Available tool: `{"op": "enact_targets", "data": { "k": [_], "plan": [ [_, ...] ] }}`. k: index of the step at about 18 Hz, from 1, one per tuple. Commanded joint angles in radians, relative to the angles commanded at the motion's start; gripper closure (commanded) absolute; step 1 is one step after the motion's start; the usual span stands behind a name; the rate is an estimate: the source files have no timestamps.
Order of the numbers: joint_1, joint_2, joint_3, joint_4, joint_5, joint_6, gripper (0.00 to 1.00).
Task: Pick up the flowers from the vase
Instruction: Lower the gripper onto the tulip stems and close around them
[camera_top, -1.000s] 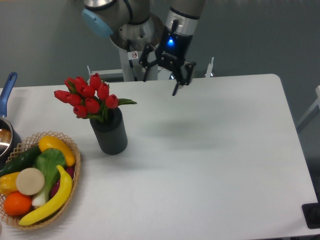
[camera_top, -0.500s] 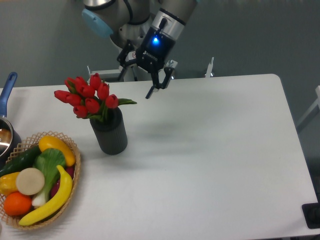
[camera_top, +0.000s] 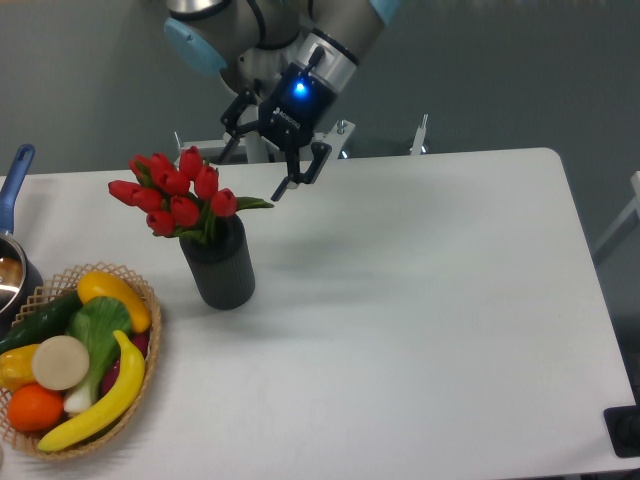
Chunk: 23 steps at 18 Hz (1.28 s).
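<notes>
A bunch of red tulips, the flowers (camera_top: 176, 195), stands in the dark ribbed vase (camera_top: 219, 266) on the left part of the white table (camera_top: 420, 320). My gripper (camera_top: 250, 176) hangs above the table just right of and behind the flowers, tilted, with its two fingers spread apart and nothing between them. One fingertip (camera_top: 277, 192) is close to a green leaf on the right of the bunch. The other finger is in full view near the flowers.
A wicker basket (camera_top: 150, 330) of fruit and vegetables sits at the front left, close to the vase. A pot with a blue handle (camera_top: 14, 180) is at the left edge. A dark object (camera_top: 625, 430) shows at the table's front right corner.
My gripper has moved left from the table's back middle towards the flowers and has tilted. The flowers and vase have not moved.
</notes>
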Motion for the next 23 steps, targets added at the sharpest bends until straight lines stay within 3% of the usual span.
{"op": "enact_targets", "data": {
  "k": [6,13,19,23],
  "plan": [
    [-0.026,-0.025,-0.003,0.017,-0.078,0.008,0.0],
    [-0.081,-0.107,-0.002,0.141,-0.087,0.0,0.0],
    [-0.109,-0.155,0.031,0.152,-0.089,-0.003,0.0],
    [-0.141,-0.21,0.034,0.212,-0.098,-0.005,0.0]
  ]
}}
